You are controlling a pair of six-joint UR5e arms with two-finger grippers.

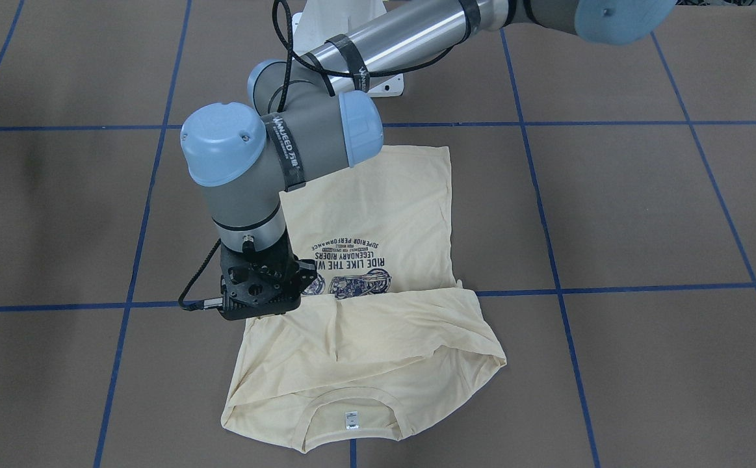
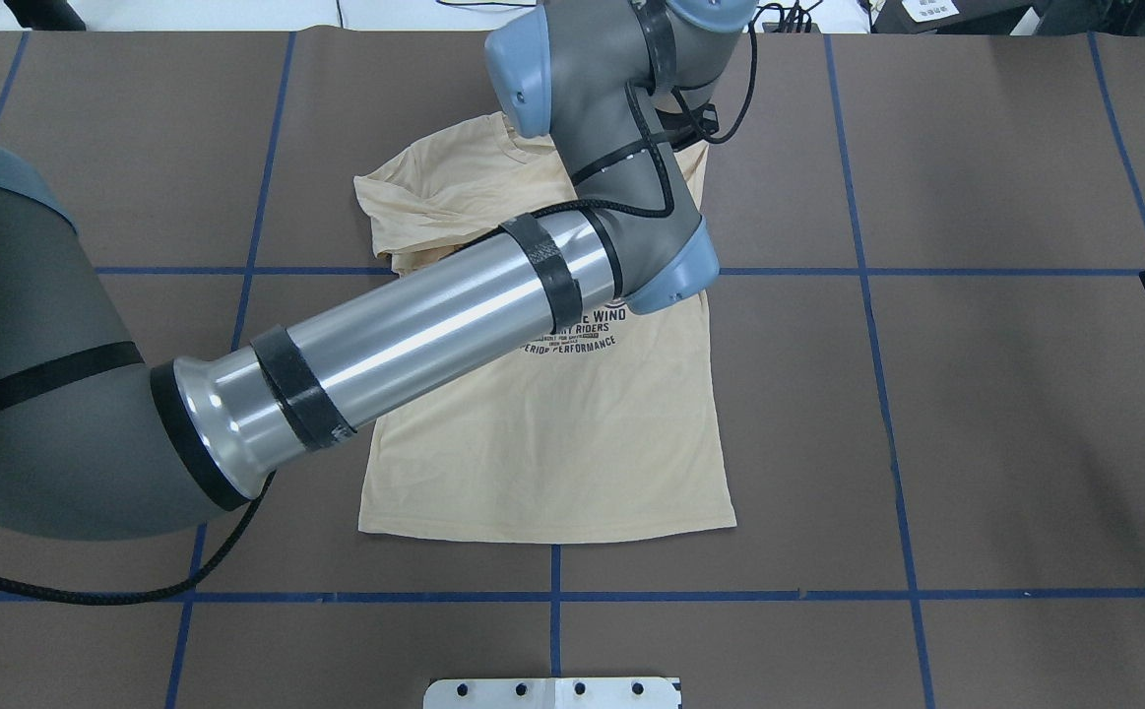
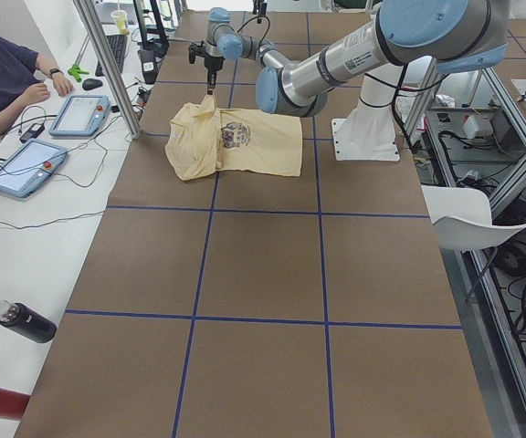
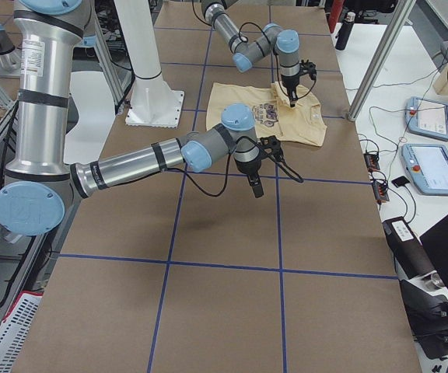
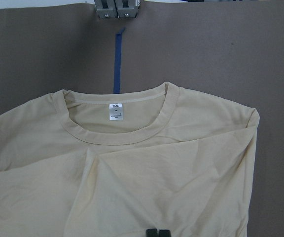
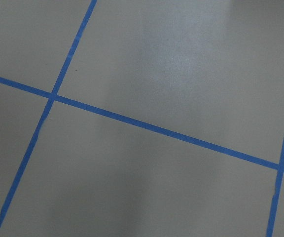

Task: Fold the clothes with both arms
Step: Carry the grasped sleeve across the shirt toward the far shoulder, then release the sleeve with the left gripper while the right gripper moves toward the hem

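The cream-yellow T-shirt [image 1: 378, 214] lies flat on the brown table with its navy print facing up. Its sleeves are folded in over the chest, and the neck label [image 5: 116, 112] shows. My left arm reaches across the shirt, and my left gripper [image 1: 264, 311] sits at the fold's edge, to the left of the print in the front-facing view. In the left wrist view its fingertips [image 5: 157, 232] are pressed together on the fabric. My right gripper [image 4: 257, 186] hangs over bare table away from the shirt; I cannot tell its state.
Blue tape lines [image 2: 554, 596] divide the table into squares. The white pedestal [image 3: 368, 128] stands near the shirt's hem. A person [image 3: 3, 73] sits at a side desk with tablets [image 3: 26, 164]. A dark bottle [image 3: 21, 321] lies on that desk.
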